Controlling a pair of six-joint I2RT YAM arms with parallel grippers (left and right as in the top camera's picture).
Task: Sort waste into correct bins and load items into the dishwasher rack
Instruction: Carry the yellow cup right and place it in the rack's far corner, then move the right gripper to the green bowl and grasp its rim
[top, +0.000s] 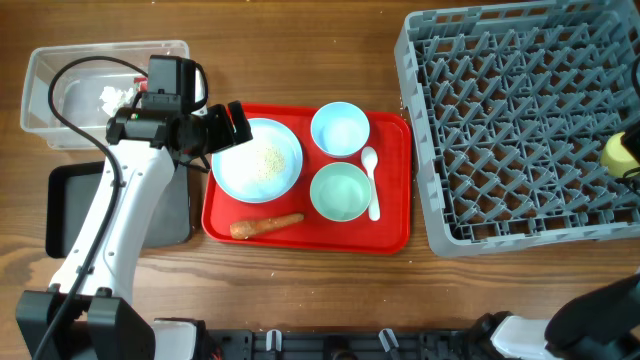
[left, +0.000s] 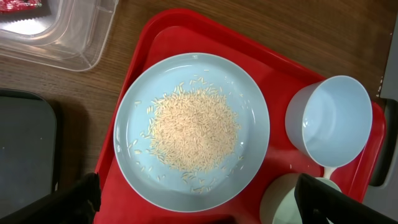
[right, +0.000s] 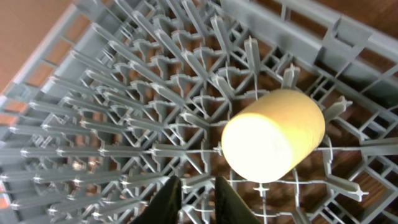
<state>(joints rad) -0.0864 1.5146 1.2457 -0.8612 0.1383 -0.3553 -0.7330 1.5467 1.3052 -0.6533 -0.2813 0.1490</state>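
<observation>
We read left gripper (left: 198, 186) released, empty | plate (left: 186, 70) with rice grains (left: 194, 134) directly below it, at left edge of red tray (left: 280, 56) | we judge left arm nearer.

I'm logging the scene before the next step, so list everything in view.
dishwasher rack: one, grey, right
cup: one, yellow-green, in the rack, right edge
serving tray: one, red, centre
plate: one, pale blue, serving tray's left
rice: heap, white, on the plate
blue bowl: one, pale blue, serving tray's far side
green bowl: one, pale green, serving tray's near side
spoon: one, white, beside the green bowl
carrot stick: one, orange, serving tray's near edge
tub: one, clear, far left
tissue: one, white, in the tub
wrapper: one, red, in the tub
black tray: one, left
left hand: open, above the plate
right hand: fingers close together, empty, over the rack
</observation>
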